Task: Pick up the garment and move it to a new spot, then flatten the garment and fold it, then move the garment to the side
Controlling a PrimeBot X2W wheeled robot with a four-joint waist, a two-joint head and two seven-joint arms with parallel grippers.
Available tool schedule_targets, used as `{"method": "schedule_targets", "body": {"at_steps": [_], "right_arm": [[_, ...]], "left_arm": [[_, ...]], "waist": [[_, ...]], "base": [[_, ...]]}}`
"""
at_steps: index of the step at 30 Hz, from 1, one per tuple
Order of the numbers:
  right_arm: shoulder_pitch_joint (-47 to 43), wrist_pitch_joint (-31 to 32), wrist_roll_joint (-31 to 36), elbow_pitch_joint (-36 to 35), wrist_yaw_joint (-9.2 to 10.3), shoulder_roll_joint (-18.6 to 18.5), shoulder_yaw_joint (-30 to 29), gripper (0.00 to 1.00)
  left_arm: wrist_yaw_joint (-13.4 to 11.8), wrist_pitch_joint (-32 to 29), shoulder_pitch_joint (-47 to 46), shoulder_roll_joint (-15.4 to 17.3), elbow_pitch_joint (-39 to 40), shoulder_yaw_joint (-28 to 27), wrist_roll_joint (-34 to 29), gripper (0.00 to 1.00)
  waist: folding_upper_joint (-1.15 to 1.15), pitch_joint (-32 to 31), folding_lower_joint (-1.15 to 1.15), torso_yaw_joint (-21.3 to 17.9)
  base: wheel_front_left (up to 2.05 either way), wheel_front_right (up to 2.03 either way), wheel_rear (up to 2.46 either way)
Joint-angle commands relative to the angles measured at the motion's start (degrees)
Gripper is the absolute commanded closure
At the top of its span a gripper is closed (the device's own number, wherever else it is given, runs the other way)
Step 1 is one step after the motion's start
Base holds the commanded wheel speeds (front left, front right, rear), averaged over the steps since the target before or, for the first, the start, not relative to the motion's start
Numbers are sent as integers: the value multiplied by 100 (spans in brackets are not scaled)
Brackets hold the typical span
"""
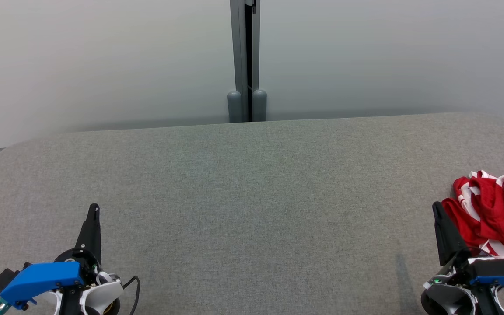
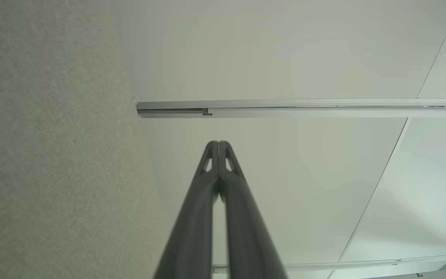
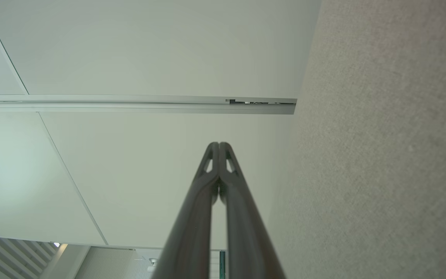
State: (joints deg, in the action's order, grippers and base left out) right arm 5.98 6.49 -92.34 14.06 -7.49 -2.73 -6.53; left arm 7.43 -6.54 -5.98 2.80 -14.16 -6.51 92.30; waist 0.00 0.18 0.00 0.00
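Observation:
The garment, red with white stripes, lies crumpled at the right edge of the grey table, partly cut off by the head view's border. My right gripper stands just left of it at the lower right, fingers pressed together and empty; whether it touches the cloth I cannot tell. My left gripper rests at the lower left, far from the garment, also shut and empty. Each wrist view shows its own gripper, left and right, with fingertips meeting and nothing between them.
A pale wall stands behind the table, with a grey vertical post at its middle. The table has rounded far corners. The felt surface runs along the left gripper's side, and likewise along the right one's.

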Motion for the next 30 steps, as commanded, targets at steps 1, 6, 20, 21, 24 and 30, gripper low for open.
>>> {"method": "schedule_targets", "body": {"at_steps": [1,6,20,21,24,30], "right_arm": [[41,28,-17,-24,0,-27,-10,100],[41,27,-17,-24,0,-27,-9,100],[41,28,-17,-24,0,-27,-9,100],[41,28,-17,-24,0,-27,-9,100],[41,28,-17,-24,0,-27,-9,100],[41,27,-17,-24,0,-27,-9,100]], "left_arm": [[21,-20,-59,15,25,-12,22,100],[21,-19,-59,15,24,-12,22,100],[22,-20,-59,15,24,-11,22,100],[21,-20,-59,15,24,-11,22,100],[21,-20,-59,15,24,-11,22,100],[21,-20,-59,16,25,-11,22,100]], "waist": [[0,0,0,0],[0,0,0,0],[0,0,0,0],[0,0,0,0],[0,0,0,0],[0,0,0,0]], "base": [[0,0,0],[0,0,0],[0,0,0],[0,0,0],[0,0,0],[0,0,0]]}}
